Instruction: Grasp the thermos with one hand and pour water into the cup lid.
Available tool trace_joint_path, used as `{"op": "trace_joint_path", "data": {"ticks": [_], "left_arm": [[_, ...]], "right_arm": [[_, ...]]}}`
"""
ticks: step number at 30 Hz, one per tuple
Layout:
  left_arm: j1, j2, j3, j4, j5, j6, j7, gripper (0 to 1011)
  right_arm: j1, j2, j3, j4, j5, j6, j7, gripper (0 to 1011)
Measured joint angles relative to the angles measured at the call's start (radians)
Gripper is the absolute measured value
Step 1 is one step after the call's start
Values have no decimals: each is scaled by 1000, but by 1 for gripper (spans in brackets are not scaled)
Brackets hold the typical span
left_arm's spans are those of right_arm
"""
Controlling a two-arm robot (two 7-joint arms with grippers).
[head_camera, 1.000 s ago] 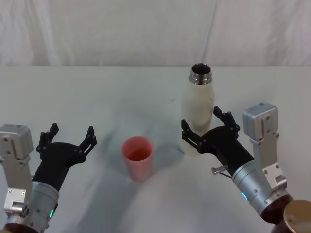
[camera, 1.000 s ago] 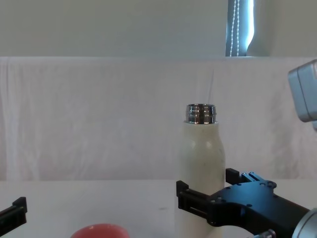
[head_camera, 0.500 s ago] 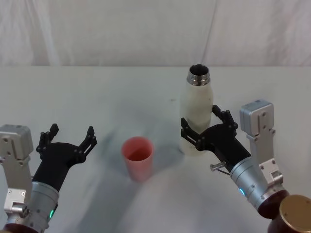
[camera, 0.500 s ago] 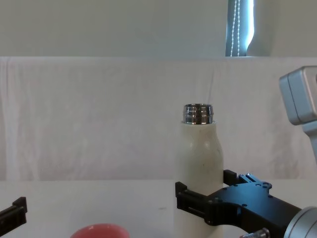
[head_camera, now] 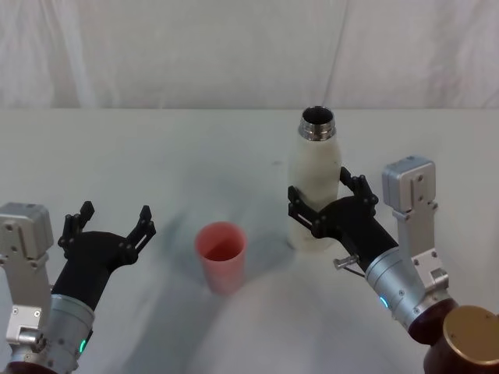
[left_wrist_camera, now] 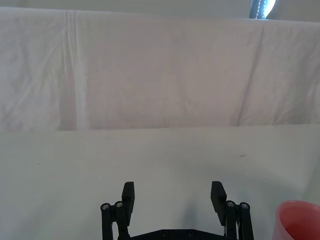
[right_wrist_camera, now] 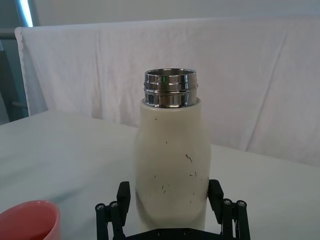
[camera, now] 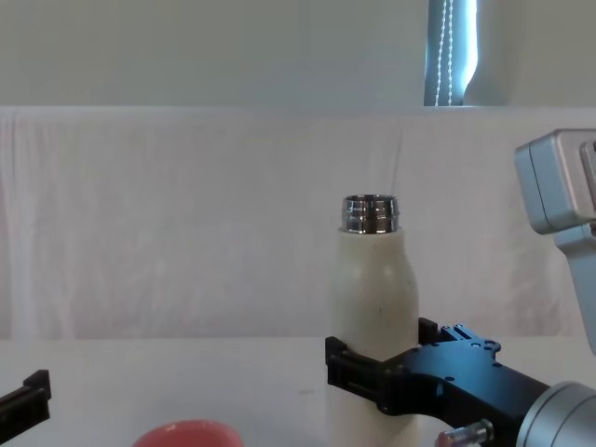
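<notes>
Thermos (head_camera: 314,191), one only, stands upright on the desk (head_camera: 156,156), steel mouth up, its lower body between the right tool's (head_camera: 327,206) fingers, which bracket its sides. One pink cup lid (head_camera: 221,253) stands left of it. Farther left, the left tool (head_camera: 109,226) hovers, fingers apart.

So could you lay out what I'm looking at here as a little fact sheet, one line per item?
thermos: cream-white bottle, upright on the table, steel neck open with no cap
cup lid: salmon-pink cup, upright, to the robot's left of the thermos, apart from it
right gripper: at the thermos's lower body, a finger on each side; whether they press it, cannot tell
left gripper: open, low over the table on the robot's left, holding nothing
table: white surface
backdrop: white cloth hanging behind the table
</notes>
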Motion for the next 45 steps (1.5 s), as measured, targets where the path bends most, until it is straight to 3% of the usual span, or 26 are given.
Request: {"op": "trace_joint_path", "data": {"ticks": [16,45], "left_arm": [[0,0,0,0,0,0,0,1001],[0,0,0,0,0,0,0,1001]], "right_arm": [[53,-11,5,74,31,3,10,1001],[79,-17,-7,101,35,13,5,970]]}}
